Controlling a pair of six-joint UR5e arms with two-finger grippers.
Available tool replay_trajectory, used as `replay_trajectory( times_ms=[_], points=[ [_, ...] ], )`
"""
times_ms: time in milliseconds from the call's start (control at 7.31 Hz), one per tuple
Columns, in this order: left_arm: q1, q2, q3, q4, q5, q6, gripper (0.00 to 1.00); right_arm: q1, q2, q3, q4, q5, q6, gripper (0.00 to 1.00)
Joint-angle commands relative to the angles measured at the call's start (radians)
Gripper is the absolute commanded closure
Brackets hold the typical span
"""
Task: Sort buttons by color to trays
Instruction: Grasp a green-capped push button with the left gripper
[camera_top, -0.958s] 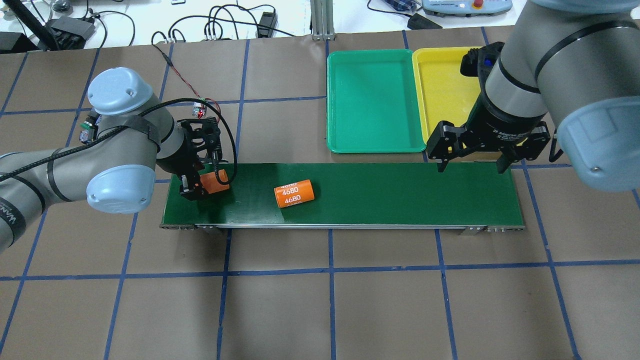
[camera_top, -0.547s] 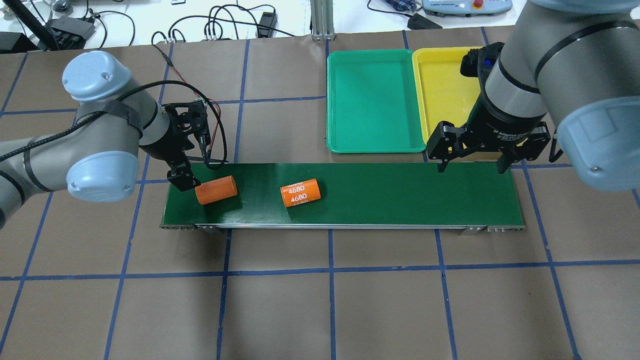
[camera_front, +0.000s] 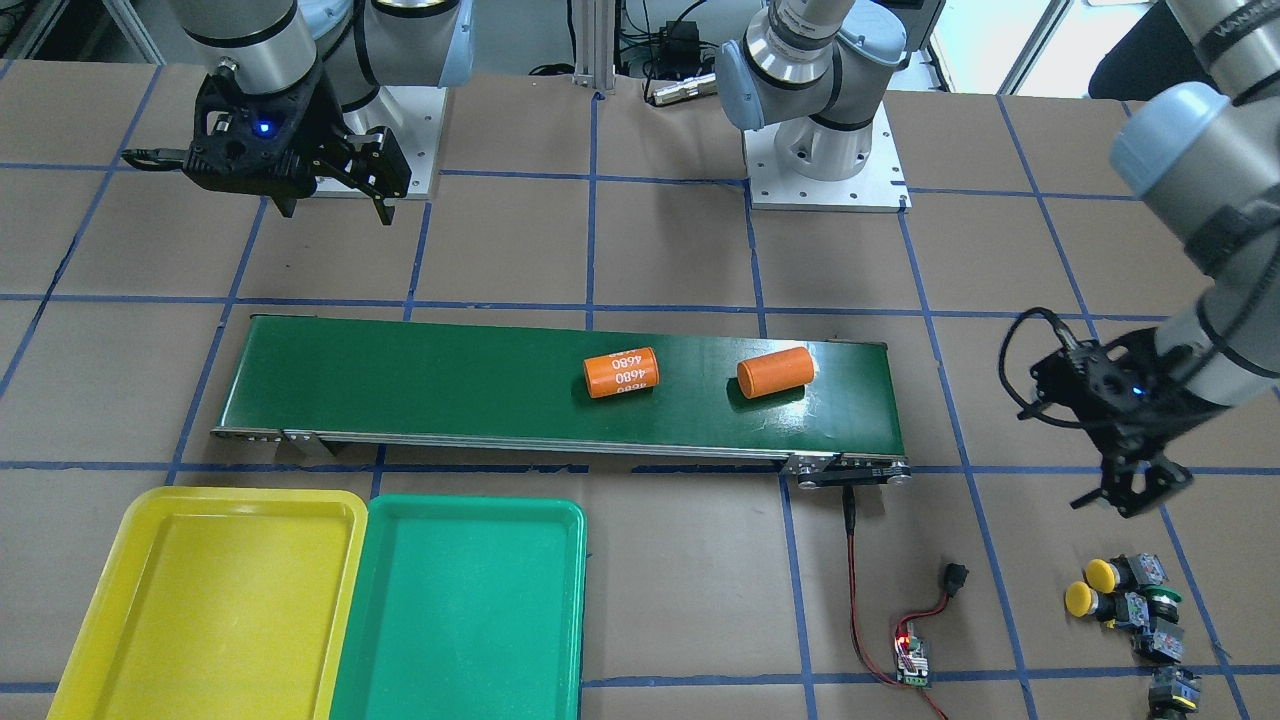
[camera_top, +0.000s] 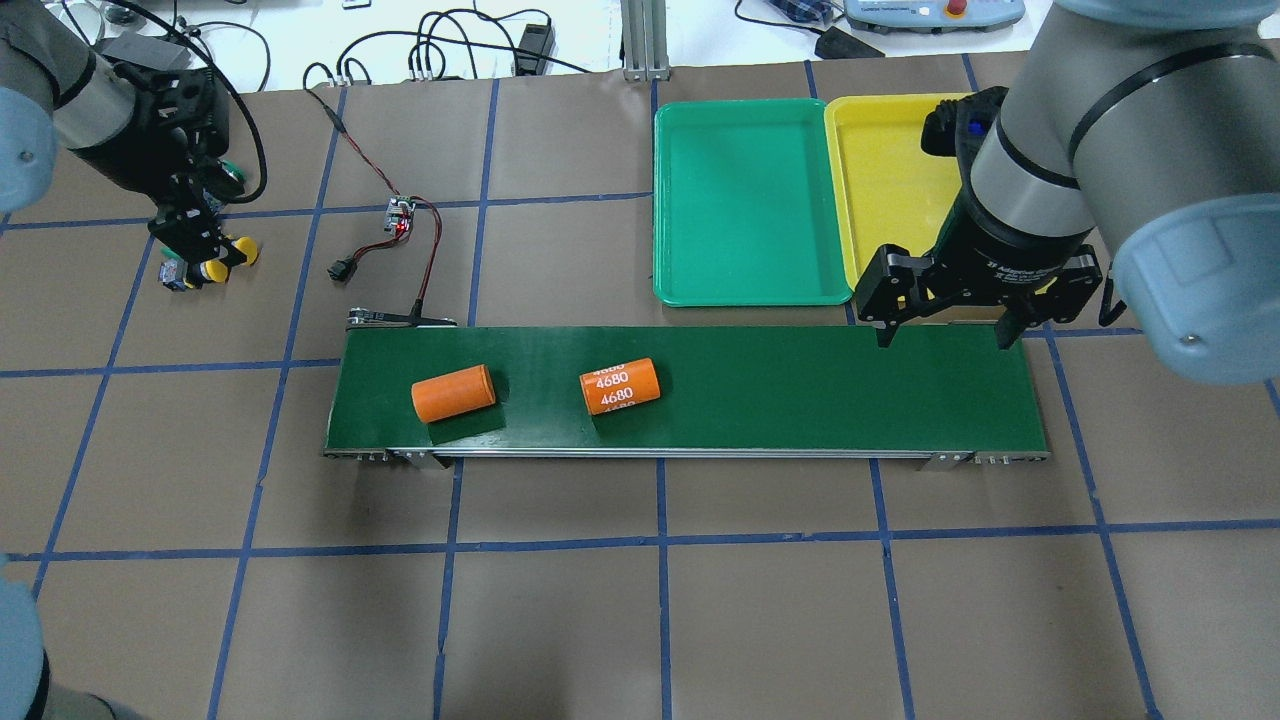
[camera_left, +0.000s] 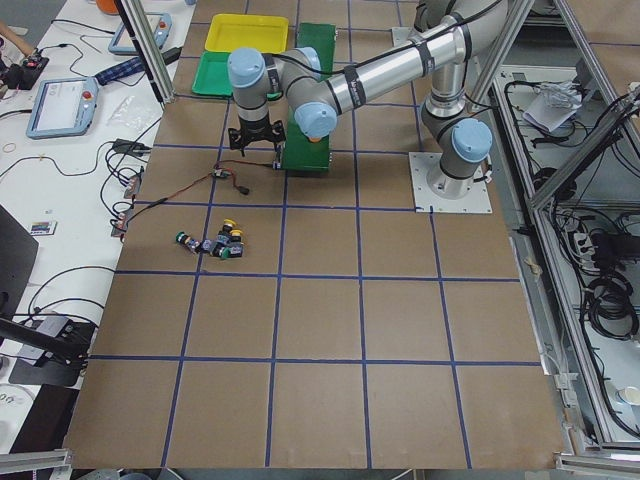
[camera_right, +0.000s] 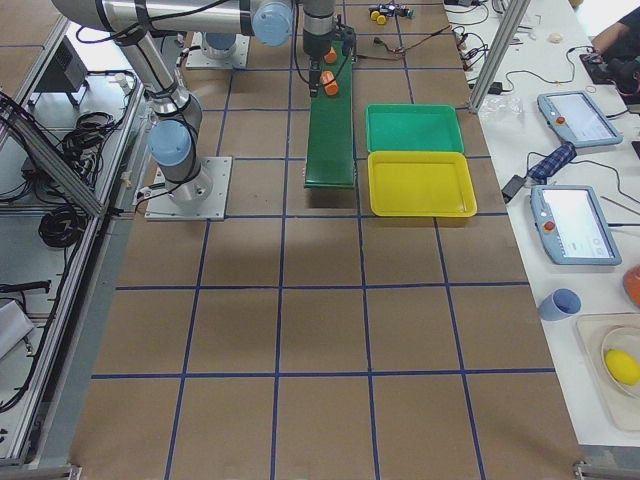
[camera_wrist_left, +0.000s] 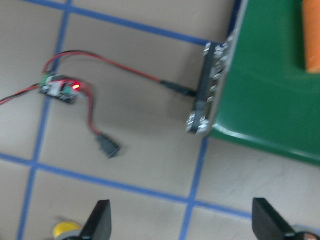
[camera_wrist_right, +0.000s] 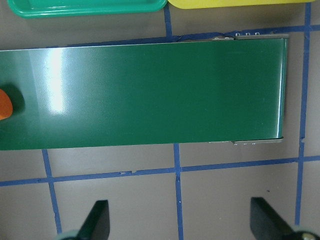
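Observation:
The buttons (camera_front: 1120, 595) lie in a loose cluster on the table past the conveyor's end, showing yellow caps (camera_top: 212, 268) and a green one (camera_front: 1160, 597). My left gripper (camera_front: 1135, 495) hovers high above the cluster, open and with nothing in it. In the left wrist view its fingers (camera_wrist_left: 100, 222) stand wide apart, with one yellow cap (camera_wrist_left: 65, 230) at the bottom edge. My right gripper (camera_top: 942, 335) hangs open and holds nothing, over the conveyor's other end beside the trays. The green tray (camera_top: 745, 200) and the yellow tray (camera_top: 885, 170) sit side by side with nothing in them.
Two orange cylinders, one plain (camera_top: 453, 392) and one marked 4680 (camera_top: 620, 386), lie on the dark-green conveyor belt (camera_top: 800, 390). A small circuit board (camera_top: 401, 215) with red wires sits between the belt's end and the buttons.
My left gripper let go of the plain orange cylinder and swung away from the belt to above the buttons. Both cylinders shifted along the belt toward the trays. The right arm stayed put.

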Motion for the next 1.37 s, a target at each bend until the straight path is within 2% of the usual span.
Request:
replay_trajectory(
  times_ms=[0, 274, 547, 821, 958, 1095, 1232],
  points=[
    [0.114, -0.183, 0.184, -0.006, -0.008, -0.142, 0.0, 0.0, -0.001, 0.0, 0.0, 0.006, -0.001, 0.0],
    [0.124, -0.343, 0.357, 0.008, -0.004, -0.452, 0.0, 0.0, -0.001, 0.0, 0.002, 0.006, 0.001, 0.0],
    [0.123, -0.512, 0.471, 0.086, 0.001, -0.685, 0.0, 0.0, -0.003, 0.0, 0.0, 0.006, 0.001, 0.0],
    [0.115, -0.61, 0.55, 0.113, -0.002, -0.812, 0.0, 0.0, 0.0, 0.0, 0.005, 0.003, 0.001, 0.0],
    [0.103, -0.624, 0.564, 0.102, 0.001, -0.902, 0.0, 0.0, 0.0, 0.0, 0.005, -0.003, -0.001, 0.0],
    [0.097, -0.64, 0.559, 0.108, 0.001, -0.904, 0.0, 0.0, -0.001, 0.0, 0.005, 0.001, 0.001, 0.0],
    [0.097, -0.646, 0.564, 0.11, -0.001, -0.903, 0.17, 0.0, 0.0, 0.0, 0.008, -0.003, -0.001, 0.0]
  ],
)
